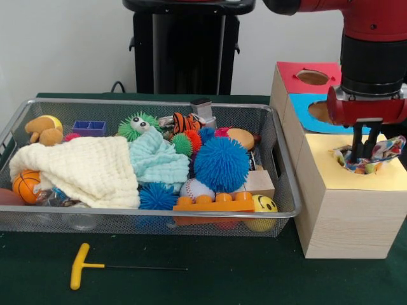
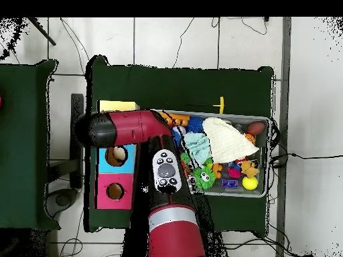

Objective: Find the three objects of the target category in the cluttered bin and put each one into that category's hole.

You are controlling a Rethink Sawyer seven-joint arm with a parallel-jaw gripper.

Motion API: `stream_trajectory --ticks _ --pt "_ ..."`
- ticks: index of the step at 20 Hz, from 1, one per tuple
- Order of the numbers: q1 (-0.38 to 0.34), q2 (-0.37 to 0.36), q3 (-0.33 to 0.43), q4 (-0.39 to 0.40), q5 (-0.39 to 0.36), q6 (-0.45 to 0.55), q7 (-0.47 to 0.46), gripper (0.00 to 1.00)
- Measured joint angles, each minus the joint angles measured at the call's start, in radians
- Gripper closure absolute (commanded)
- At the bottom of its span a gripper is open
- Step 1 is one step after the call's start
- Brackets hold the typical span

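One patterned, multicoloured cloth (image 1: 376, 156) sits bunched in the hole of the yellow-topped box (image 1: 337, 210), partly down in the opening with its edges spilling over the rim. The gripper (image 1: 364, 151) reaches straight down into the same hole, its dark fingers (image 1: 358, 149) set close together among the folds of the cloth; whether they are pinching the fabric cannot be told. Behind the yellow box stand the blue-topped box (image 1: 304, 116) and the red-topped box (image 1: 299, 77), each with its own round hole, the three touching in a row just beside the wire bin (image 1: 280, 184). Inside the bin lie a cream cloth (image 1: 86, 168) and a pale teal cloth (image 1: 156, 159), overlapping, among a big blue spiky ball (image 1: 221, 164), a green spiky ball with eyes (image 1: 137, 126), a small basketball (image 1: 27, 184), a baseball (image 1: 196, 189), an orange brick (image 1: 213, 203) and a yellow smiley ball (image 1: 262, 206). On the green table (image 1: 241, 273), near the bin's front, lies a yellow-handled T-wrench (image 1: 82, 265).
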Motion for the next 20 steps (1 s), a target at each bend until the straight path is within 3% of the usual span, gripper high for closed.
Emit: stream_trajectory --ticks 14,20 --pt "-0.052 0.072 0.036 -0.056 0.000 -0.001 0.000 1.00" --pt "-0.061 0.035 0.046 -0.019 0.000 0.000 0.000 1.00"
